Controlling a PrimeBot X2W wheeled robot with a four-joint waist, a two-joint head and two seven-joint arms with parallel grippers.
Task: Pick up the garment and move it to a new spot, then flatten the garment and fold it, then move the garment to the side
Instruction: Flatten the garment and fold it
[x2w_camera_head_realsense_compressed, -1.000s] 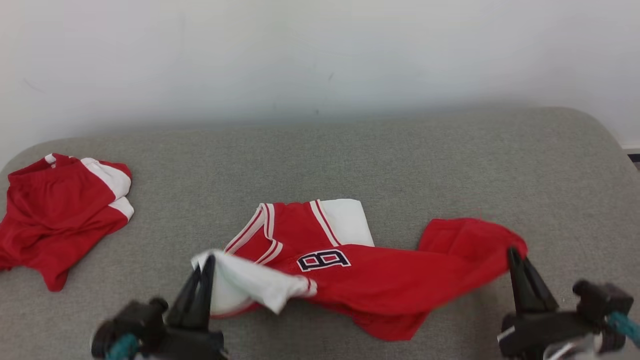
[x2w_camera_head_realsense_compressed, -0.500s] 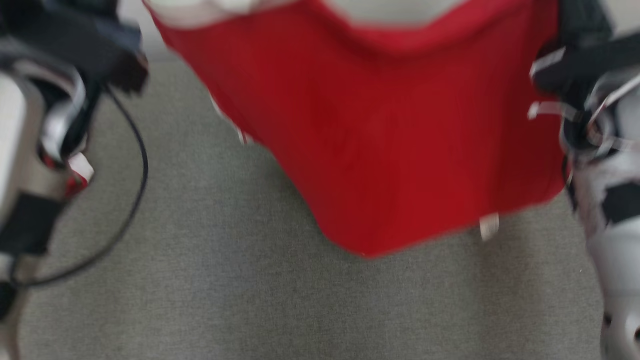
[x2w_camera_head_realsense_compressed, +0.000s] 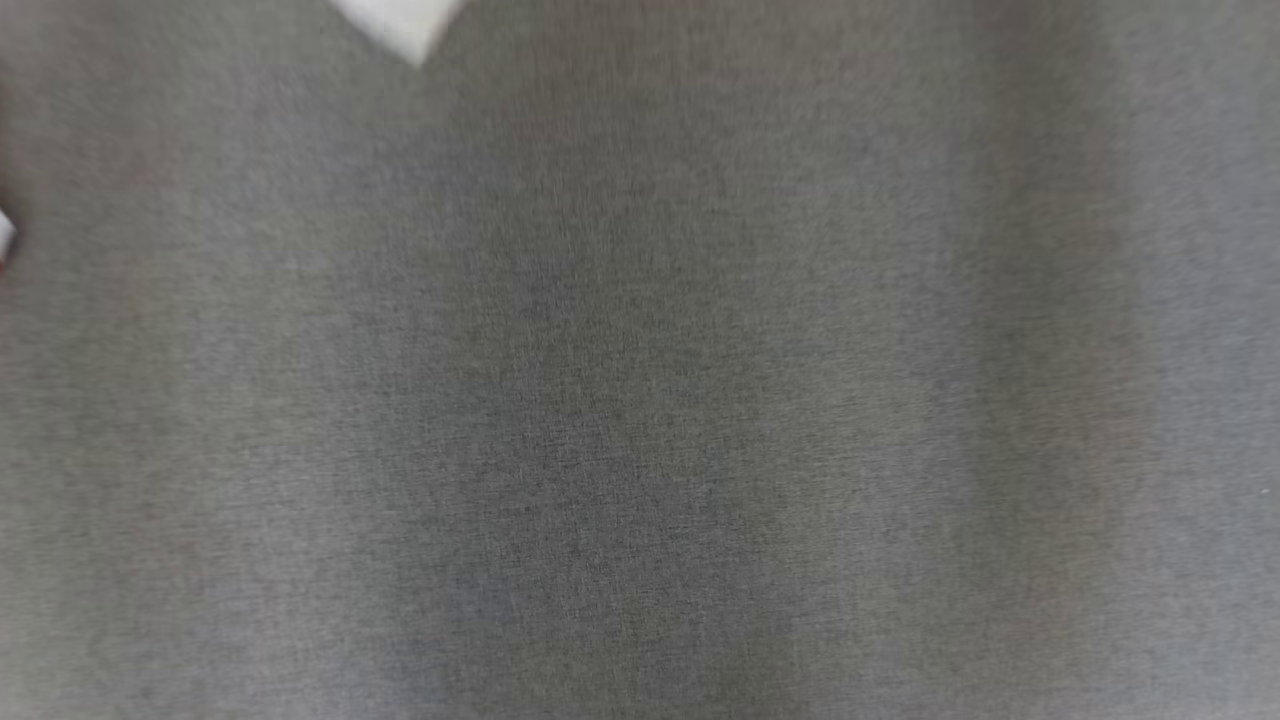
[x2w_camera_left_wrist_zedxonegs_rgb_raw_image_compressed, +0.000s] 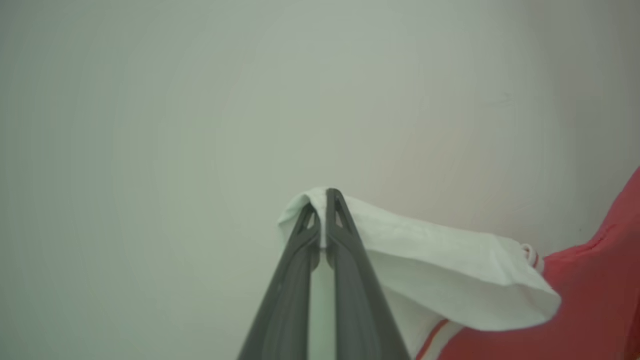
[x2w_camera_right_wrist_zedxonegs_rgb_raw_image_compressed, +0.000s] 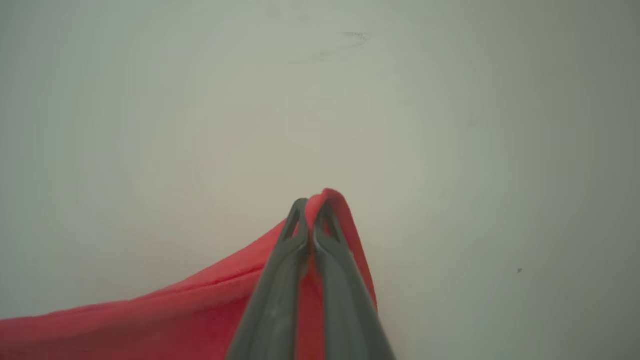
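Note:
The garment is a red jersey with white panels and red-white trim. In the left wrist view my left gripper (x2w_camera_left_wrist_zedxonegs_rgb_raw_image_compressed: 324, 200) is shut on a white corner of the garment (x2w_camera_left_wrist_zedxonegs_rgb_raw_image_compressed: 450, 280), which droops to the right into red cloth against the pale wall. In the right wrist view my right gripper (x2w_camera_right_wrist_zedxonegs_rgb_raw_image_compressed: 312, 202) is shut on a red edge of the garment (x2w_camera_right_wrist_zedxonegs_rgb_raw_image_compressed: 200, 305), which hangs away to the lower left. Both held corners are lifted clear of the surface.
The head view looks down, blurred, on the grey fabric surface (x2w_camera_head_realsense_compressed: 640, 400). A small white tip (x2w_camera_head_realsense_compressed: 400, 25) pokes in at its top edge, too blurred to tell what it is. A pale wall (x2w_camera_right_wrist_zedxonegs_rgb_raw_image_compressed: 350, 100) stands behind both grippers.
Both grippers have lifted the garment off the grey surface, each holding its corner. The head camera has swung down, so the garment and arms have left its picture.

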